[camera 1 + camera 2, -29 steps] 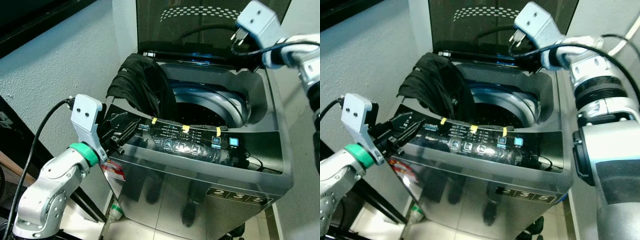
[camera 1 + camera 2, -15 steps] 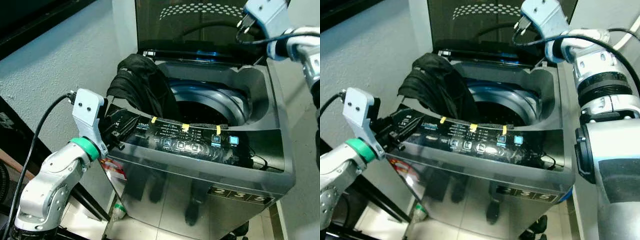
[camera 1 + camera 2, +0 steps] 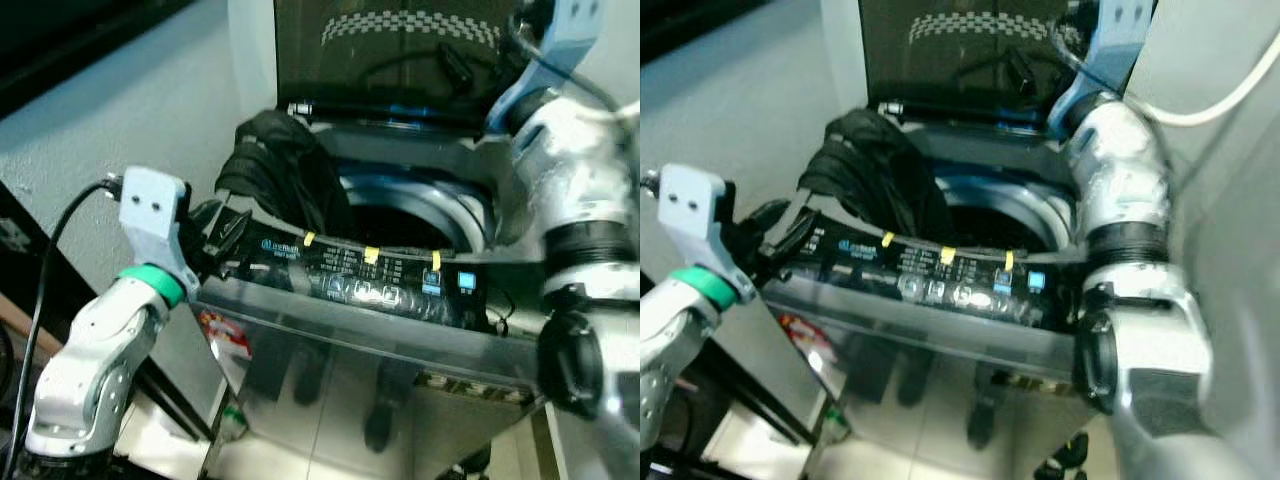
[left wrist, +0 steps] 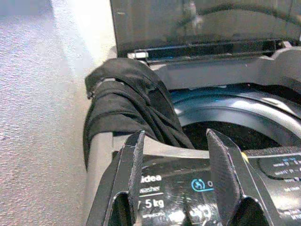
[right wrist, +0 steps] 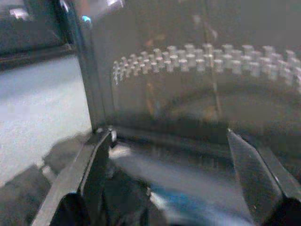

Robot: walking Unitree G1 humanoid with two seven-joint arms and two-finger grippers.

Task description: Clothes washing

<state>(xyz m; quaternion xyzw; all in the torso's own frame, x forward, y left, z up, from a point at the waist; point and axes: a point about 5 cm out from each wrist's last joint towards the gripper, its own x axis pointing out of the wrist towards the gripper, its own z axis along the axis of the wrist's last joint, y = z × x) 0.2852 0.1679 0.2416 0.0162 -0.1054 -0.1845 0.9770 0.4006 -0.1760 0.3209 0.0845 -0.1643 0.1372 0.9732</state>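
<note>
A top-loading washing machine (image 3: 370, 285) stands before me with its dark lid (image 3: 400, 50) raised. Over the left rim of the drum (image 3: 420, 215) hangs a black garment (image 3: 285, 170), partly inside the tub. At the machine's front left corner my left gripper (image 3: 220, 225) hovers open, just short of the garment (image 4: 127, 103), with nothing between its fingers (image 4: 134, 155). High at the back my right gripper (image 5: 169, 135) stands open and empty, facing the lid's dotted inner face. The right arm (image 3: 570, 170) crosses the machine's right side.
A rough grey wall (image 3: 120, 100) closes the left side, close to the machine. A white cable (image 3: 1230, 95) runs down the wall on the right. A small green-capped bottle (image 3: 232, 420) stands on the pale floor tiles by the machine's base.
My right arm has swung up and back towards the raised lid. The left gripper has lifted slightly at the machine's corner. The garment has not moved.
</note>
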